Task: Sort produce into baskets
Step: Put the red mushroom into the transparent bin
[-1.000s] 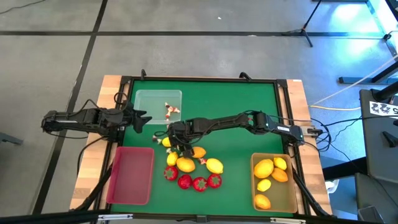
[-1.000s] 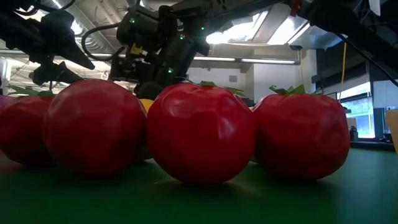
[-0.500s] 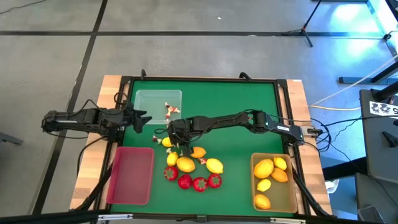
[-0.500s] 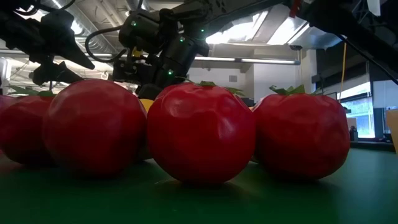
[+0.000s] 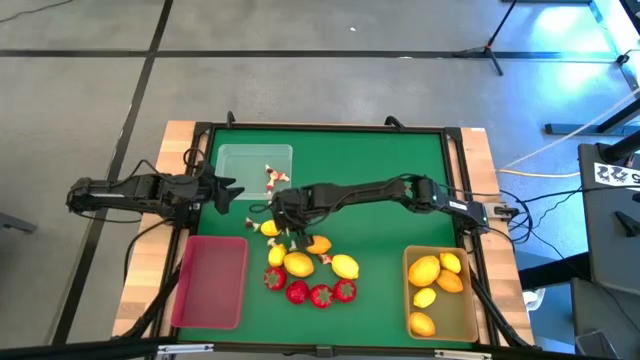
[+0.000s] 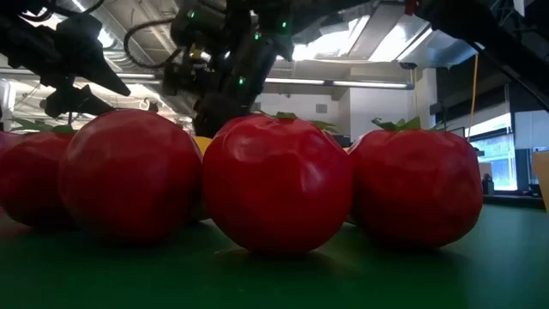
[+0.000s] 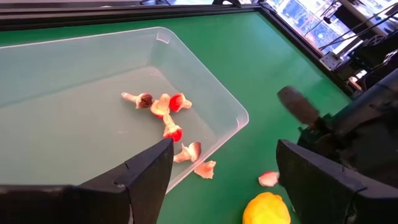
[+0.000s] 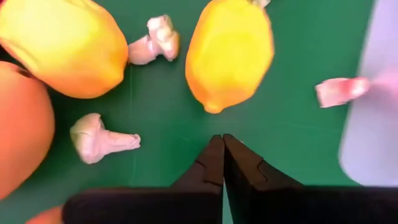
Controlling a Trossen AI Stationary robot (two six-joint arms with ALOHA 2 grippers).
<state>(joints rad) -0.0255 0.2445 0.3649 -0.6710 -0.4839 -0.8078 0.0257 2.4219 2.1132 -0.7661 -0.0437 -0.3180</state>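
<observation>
1. The right pincer point(image 8: 222, 144) is shown with its two fingers pressed together and nothing between them. It is poised over the green tabletop point(image 5: 380, 170) among the loose produce, near the clear basket point(image 5: 254, 170).
2. The relation that matters: a yellow lemon point(image 8: 229, 51) lies just ahead of the closed fingertips, apart from them, its long axis roughly in line with the fingers. A white mushroom piece point(image 8: 99, 137) lies off to one side, with a second lemon point(image 8: 63, 45) and an orange fruit point(image 8: 22, 124) beyond it.
3. Another small pale piece point(image 8: 341, 90) is seen at the edge of the clear basket, on the other side of the fingertips.
4. The left pincer point(image 7: 221, 171) is held with its fingers spread wide over the near rim of the clear basket, in which several white-and-red bits point(image 7: 163, 107) already lie. The right arm is judged the nearer to the loose pile.
5. Only the high view shows the red basket point(image 5: 211, 281), still without contents, and the tan basket point(image 5: 440, 292) holding lemons.
6. The low view is filled by red tomatoes point(image 6: 277, 182), which hide the pincer tips; the empty closure is seen only from the right wrist.
</observation>
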